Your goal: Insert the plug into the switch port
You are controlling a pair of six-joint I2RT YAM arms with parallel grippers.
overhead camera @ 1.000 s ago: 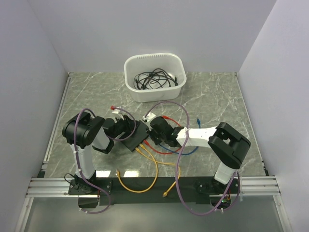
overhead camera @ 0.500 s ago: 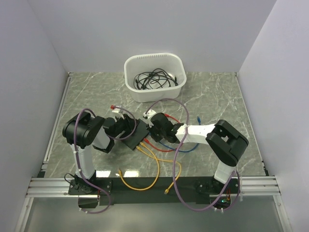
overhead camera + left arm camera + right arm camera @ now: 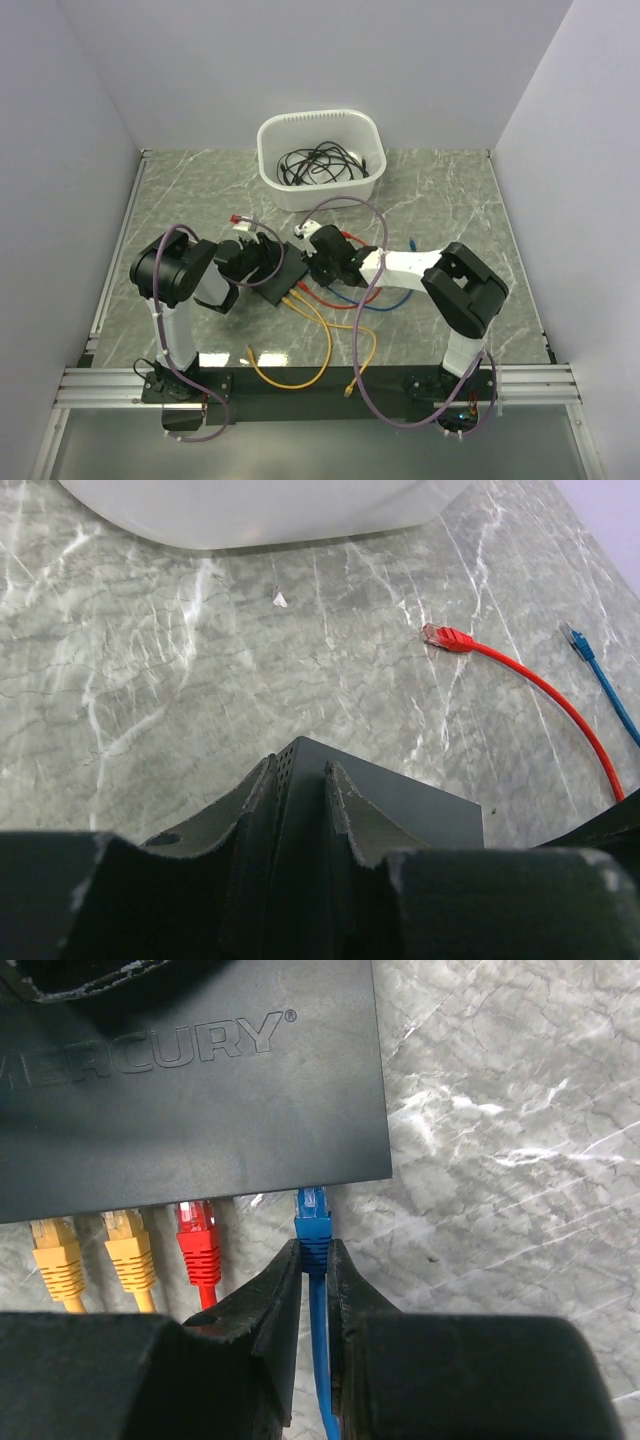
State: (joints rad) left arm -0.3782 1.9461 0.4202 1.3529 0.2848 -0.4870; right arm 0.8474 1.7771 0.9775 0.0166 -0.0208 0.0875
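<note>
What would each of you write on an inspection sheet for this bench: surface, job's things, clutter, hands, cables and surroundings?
Surface: grey marbled tabletop, glossy.
Job's things: flat matte black switch box; blue plastic plug with its tip at the port edge, whether seated cannot be told.
Clutter: white plastic tub holding black cords, behind the work.
Hands: left hand shut on the box; right hand shut on the blue plug.
Cables: two yellow plugs and a red plug sit along that edge; a loose red cable end lies on the table.
Surroundings: plain pale walls.
</note>
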